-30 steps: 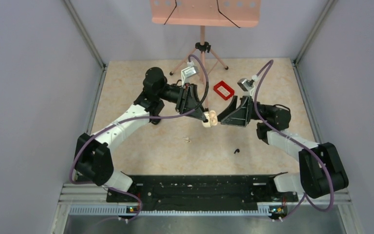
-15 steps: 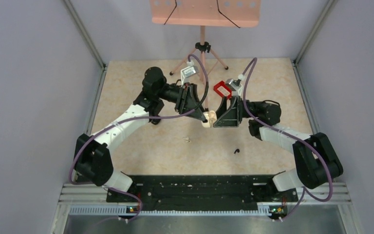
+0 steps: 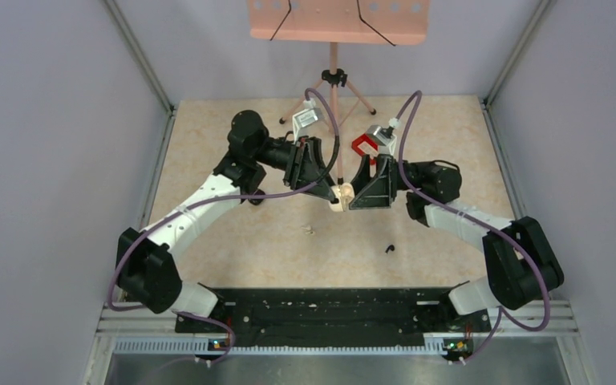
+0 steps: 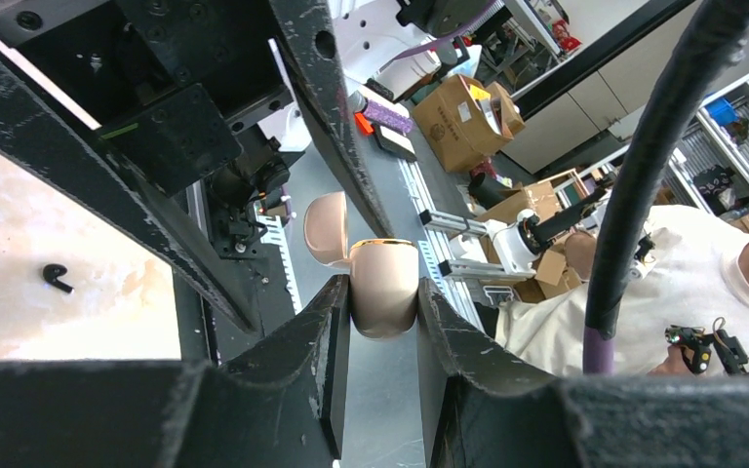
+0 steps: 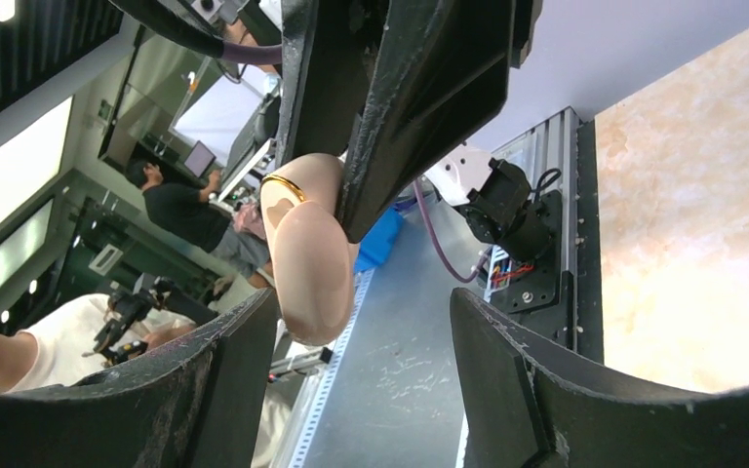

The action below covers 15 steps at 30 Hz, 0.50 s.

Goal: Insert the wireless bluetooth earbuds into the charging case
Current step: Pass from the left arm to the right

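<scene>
Rose-gold plastic, smooth and rounded, is what my left gripper (image 4: 382,294) is clamped on: the charging case (image 4: 383,283), pinched at its lower body, with its lid (image 4: 326,228) swung open. I hold it up over the middle of the tabletop (image 3: 465,128), clear of the surface. My right gripper (image 5: 361,310) faces it with jaws spread wide, grasping nothing; the case hangs between those fingers, close to one of them (whether it touches I cannot tell).

As I judge it, little is done: the case is open and presented, but one black earbud (image 3: 388,249) lies loose toward the near edge of the tabletop, on the right side. The other earbud I cannot find, and the case's interior is hidden from me. A small pale scrap (image 3: 310,230) lies near the middle, and a red tray (image 3: 361,145) sits beyond my right wrist.

No brand or writing is readable on the case; the labels on the cardboard boxes (image 4: 463,117) off the table are too small to read.
</scene>
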Available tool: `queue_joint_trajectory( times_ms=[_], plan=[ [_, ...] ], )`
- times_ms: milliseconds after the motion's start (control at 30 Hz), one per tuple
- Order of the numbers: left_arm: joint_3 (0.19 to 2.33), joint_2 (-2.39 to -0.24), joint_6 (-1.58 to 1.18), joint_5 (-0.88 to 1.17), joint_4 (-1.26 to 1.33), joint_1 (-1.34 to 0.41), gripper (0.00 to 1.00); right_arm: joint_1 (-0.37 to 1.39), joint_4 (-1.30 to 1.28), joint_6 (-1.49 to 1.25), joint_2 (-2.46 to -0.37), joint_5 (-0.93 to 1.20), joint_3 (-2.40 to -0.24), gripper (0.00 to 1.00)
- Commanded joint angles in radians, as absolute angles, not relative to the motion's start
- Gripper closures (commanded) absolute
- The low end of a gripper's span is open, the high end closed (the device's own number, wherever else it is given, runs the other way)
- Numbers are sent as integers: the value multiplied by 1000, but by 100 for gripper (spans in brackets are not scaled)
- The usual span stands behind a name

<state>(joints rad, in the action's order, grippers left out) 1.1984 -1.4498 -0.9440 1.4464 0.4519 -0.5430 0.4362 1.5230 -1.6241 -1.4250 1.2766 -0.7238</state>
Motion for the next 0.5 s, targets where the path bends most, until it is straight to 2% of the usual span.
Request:
queue_joint_trajectory(
  times_ms=[0,467],
  plan=[
    [1231,-1391,-922,1451,453,-541,100,447,1727,-1610,-1429,1278,-798,36],
    [1241,-1379,-898,1443,413,-537,100,447,1727,-1630,-1363,1269,-808,45]
  ],
)
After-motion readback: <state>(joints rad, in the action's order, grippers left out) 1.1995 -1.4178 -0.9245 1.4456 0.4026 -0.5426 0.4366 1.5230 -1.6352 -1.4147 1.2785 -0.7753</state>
